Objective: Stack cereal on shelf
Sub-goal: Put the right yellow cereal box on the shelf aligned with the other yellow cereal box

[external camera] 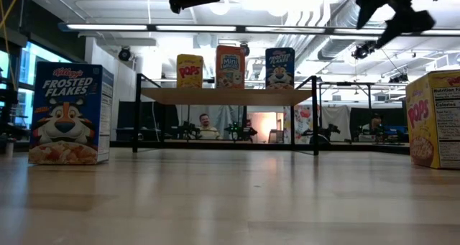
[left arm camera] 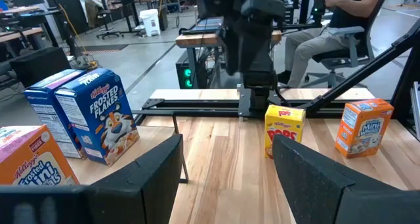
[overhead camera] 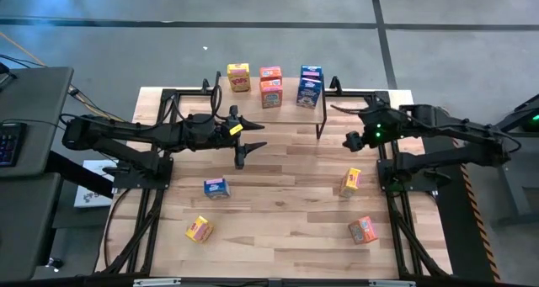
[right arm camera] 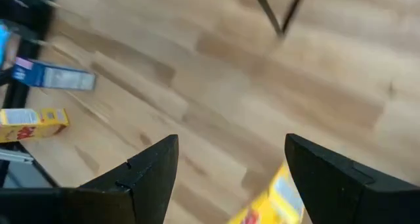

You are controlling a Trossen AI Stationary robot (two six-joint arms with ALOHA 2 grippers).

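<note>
Tabletop (overhead camera: 286,165) carries four loose boxes (shelf (overhead camera: 286,114) holds five).

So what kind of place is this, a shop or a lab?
Most likely a robotics lab or workshop: two dark robot arms over a butcher-block wooden table, exposed ceiling ducts, and people seated at desks behind.

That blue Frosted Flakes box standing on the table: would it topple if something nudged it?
Probably: the blue Frosted Flakes box stands upright on a narrow base, so a high push likely tips it. Being small cardboard, it is presumably light and may slide on the smooth tabletop.
</note>
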